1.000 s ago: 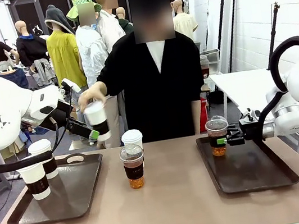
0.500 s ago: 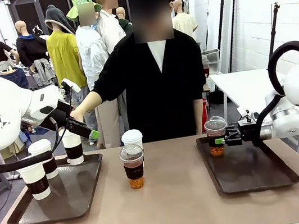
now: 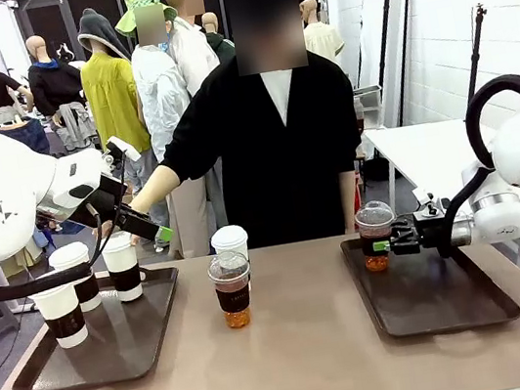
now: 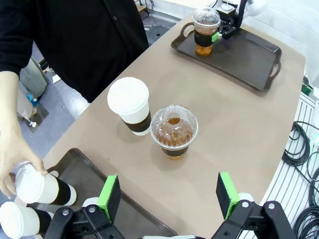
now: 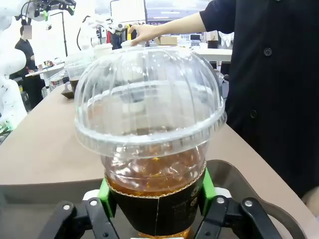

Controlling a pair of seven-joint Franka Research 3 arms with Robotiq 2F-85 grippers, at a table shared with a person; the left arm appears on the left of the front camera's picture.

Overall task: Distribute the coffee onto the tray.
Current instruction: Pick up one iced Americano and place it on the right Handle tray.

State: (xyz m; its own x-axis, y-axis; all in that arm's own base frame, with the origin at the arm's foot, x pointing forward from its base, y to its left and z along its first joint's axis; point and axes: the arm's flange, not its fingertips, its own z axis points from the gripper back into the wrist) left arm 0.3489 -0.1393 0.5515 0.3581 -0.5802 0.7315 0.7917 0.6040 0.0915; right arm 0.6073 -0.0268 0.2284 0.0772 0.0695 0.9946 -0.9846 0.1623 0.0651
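Nearest you, the front strip of the worktop (image 3: 299,377) lies bare between the left tray (image 3: 32,381) and the right tray (image 3: 462,316). Two white cups (image 3: 63,320) stand at the left tray's left edge. The person's hand (image 4: 12,159) holds a third white cup (image 3: 121,268) by its far rim, and your left gripper (image 3: 160,233) hangs released just above. At centre, a clear cup (image 3: 233,296) stands just in front of a white cup (image 3: 230,242), with open worktop on either side. Your right gripper (image 3: 383,247) is clenched on the second clear cup (image 3: 376,226) at the right tray's far left corner.
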